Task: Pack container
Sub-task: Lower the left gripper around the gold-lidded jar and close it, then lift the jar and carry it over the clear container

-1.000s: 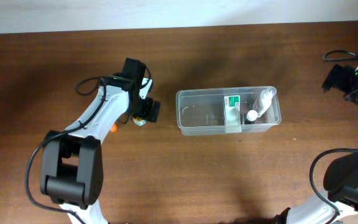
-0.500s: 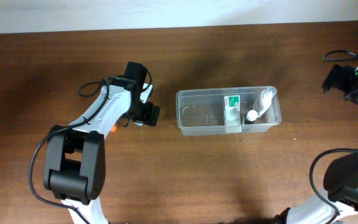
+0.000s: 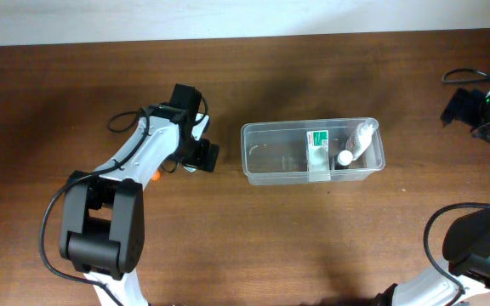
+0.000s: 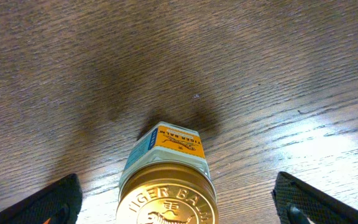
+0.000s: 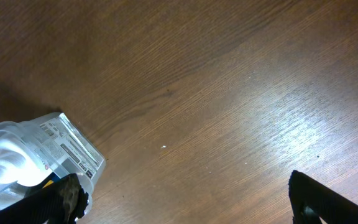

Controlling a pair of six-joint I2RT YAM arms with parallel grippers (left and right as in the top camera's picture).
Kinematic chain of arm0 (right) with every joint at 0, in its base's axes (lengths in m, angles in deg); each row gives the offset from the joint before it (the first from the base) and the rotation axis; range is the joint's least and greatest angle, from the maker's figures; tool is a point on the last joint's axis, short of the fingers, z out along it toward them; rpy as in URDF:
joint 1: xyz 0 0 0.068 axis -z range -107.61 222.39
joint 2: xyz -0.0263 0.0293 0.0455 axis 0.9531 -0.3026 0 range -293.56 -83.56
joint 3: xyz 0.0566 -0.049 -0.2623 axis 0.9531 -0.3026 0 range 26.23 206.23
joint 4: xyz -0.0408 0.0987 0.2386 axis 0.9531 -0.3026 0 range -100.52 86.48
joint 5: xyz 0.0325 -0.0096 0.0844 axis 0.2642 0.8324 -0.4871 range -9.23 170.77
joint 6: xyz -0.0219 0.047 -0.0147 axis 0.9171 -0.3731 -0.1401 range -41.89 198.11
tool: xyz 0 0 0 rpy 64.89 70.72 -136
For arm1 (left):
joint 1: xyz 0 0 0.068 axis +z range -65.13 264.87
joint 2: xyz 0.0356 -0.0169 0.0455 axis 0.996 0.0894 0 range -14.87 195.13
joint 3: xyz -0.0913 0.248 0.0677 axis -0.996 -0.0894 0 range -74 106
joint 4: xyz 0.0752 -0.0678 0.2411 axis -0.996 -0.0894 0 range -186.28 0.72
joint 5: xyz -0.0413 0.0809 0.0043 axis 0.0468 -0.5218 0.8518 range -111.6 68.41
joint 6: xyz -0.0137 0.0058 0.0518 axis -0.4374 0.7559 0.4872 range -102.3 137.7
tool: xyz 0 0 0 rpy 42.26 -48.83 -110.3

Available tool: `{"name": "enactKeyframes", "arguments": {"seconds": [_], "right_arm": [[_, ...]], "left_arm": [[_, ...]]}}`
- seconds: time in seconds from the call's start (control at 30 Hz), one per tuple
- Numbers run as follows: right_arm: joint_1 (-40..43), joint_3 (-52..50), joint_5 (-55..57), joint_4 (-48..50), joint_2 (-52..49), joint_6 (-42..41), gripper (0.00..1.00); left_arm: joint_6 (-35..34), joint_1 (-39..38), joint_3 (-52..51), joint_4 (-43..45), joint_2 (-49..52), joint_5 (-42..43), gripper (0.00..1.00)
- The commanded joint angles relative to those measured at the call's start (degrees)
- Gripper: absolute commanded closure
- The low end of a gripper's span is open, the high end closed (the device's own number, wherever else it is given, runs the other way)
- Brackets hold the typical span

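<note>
left gripper [image 3: 201, 155] is wide open, the tiger balm jar [image 4: 166, 180] standing between its fingers, not touching. right gripper [image 5: 188, 208] also wide open, a clear bin [image 5: 30, 155] beside one finger.

White-and-black arms [image 3: 139, 153], black cables [image 3: 122, 118], orange dot [image 3: 155, 176]

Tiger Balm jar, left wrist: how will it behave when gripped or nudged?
The jar looks rigid, likely glass: stiff, maybe fragile if dropped. Its gold lid looks smooth metal, possibly slippery. Standing upright and squat, it probably slides rather than tips.
</note>
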Motion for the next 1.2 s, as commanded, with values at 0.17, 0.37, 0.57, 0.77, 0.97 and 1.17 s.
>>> {"name": "enactKeyframes", "arguments": {"seconds": [0.17,0.37,0.57,0.77,0.97,1.17], "right_arm": [[0.37,0.07,0.7,0.0,0.28,-0.31,0.02],[0.37,0.07,0.7,0.0,0.28,-0.31,0.02],[0.37,0.07,0.7,0.0,0.28,-0.31,0.02],[0.37,0.07,0.7,0.0,0.28,-0.31,0.01],[0.37,0.07,0.7,0.0,0.28,-0.31,0.02],[0.37,0.07,0.7,0.0,0.28,-0.31,0.02]], "left_arm": [[1.07,0.11,0.66,0.09,1.14,0.02,0.33],[1.05,0.11,0.66,0.07,1.18,0.02,0.54],[1.07,0.11,0.66,0.09,1.18,0.02,0.6],[1.07,0.11,0.68,0.13,1.18,0.02,0.63],[1.07,0.11,0.7,0.13,1.18,0.02,0.63],[1.07,0.11,3.74,-0.66,1.16,0.07,0.64]]}}
